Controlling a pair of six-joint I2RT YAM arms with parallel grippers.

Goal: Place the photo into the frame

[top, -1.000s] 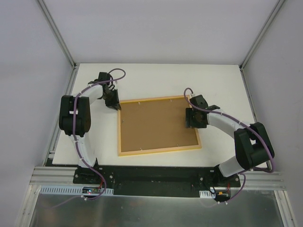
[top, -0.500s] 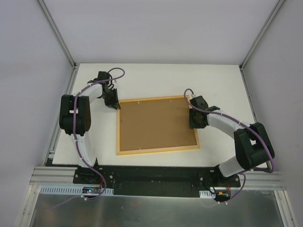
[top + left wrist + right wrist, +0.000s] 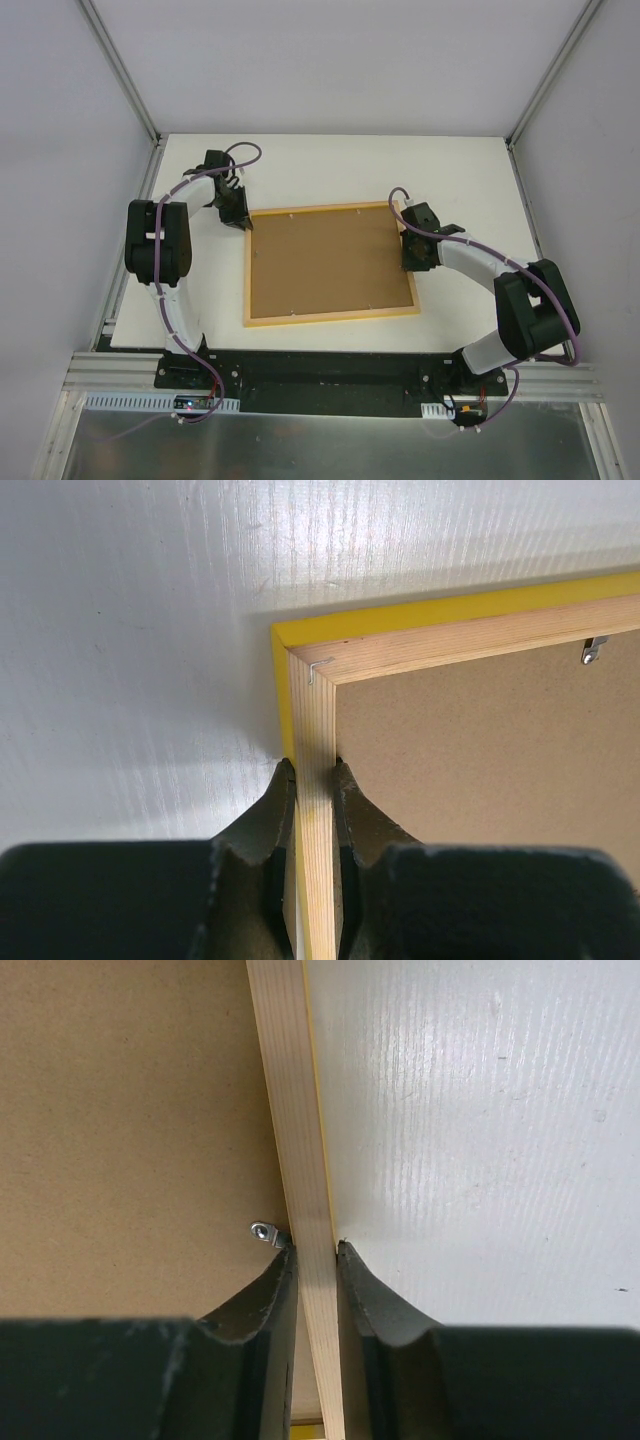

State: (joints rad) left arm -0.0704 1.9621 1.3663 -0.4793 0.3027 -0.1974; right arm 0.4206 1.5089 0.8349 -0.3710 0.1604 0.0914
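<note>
Brown backing board (image 3: pixel 330 262) fills the face-down frame (image 3: pixel 330 317).

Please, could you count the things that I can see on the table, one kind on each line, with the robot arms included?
frame: 1
backing board: 1
robot arms: 2, the left arm and the right arm
Total: 4

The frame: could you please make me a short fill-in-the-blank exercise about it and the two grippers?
The frame lies face down, and its front is painted ___.
The left gripper is shut on the frame's ___ rail.
The right gripper straddles its ___ rail.
Missing words: yellow; left; right.
</note>
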